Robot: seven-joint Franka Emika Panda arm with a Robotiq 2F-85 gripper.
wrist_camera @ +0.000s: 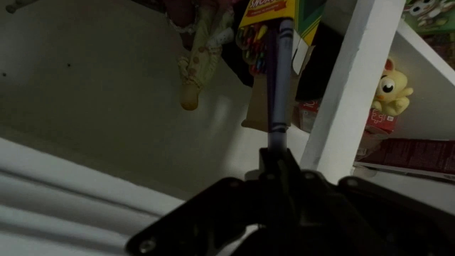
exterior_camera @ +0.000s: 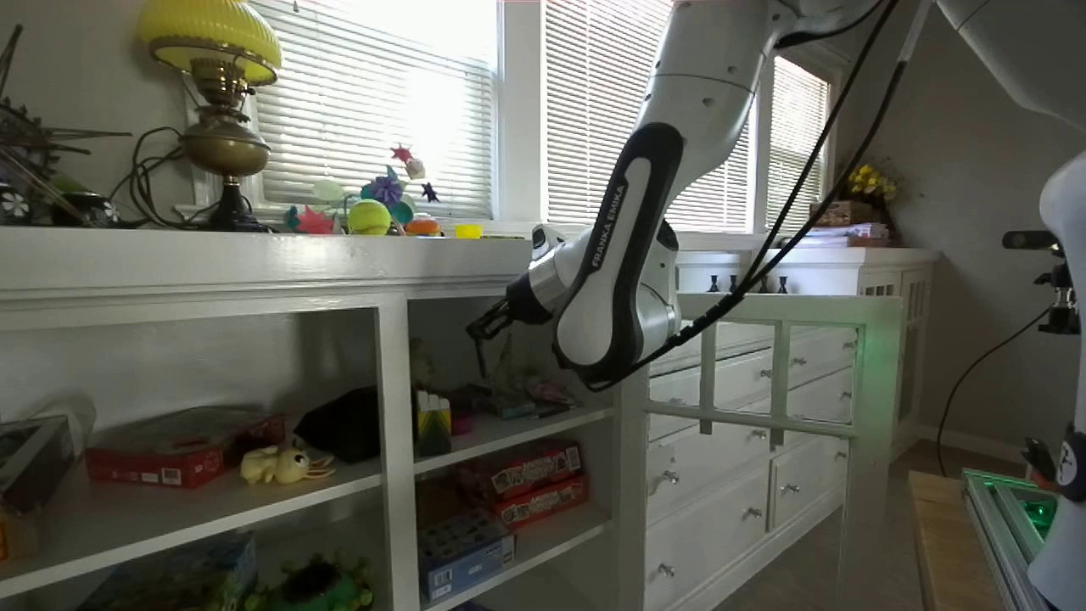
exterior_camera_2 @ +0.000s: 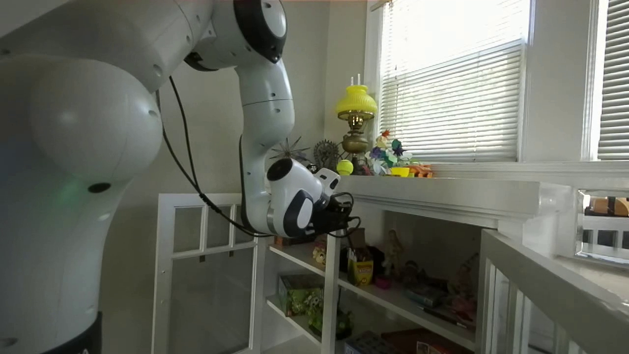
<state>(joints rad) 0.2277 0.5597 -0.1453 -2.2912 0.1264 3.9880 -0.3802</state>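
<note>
White cabinet [exterior_camera: 393, 441] below bright windows [exterior_camera: 373, 110], crayon [wrist_camera: 284, 71] in the end effector [wrist_camera: 276, 154].

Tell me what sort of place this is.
Likely a family room or playroom in a home: a lamp stands above shelves that hold a yellow toy and a crayon box.

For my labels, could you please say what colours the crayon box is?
The crayon box is mainly yellow and green, clearest in the wrist view.
</note>
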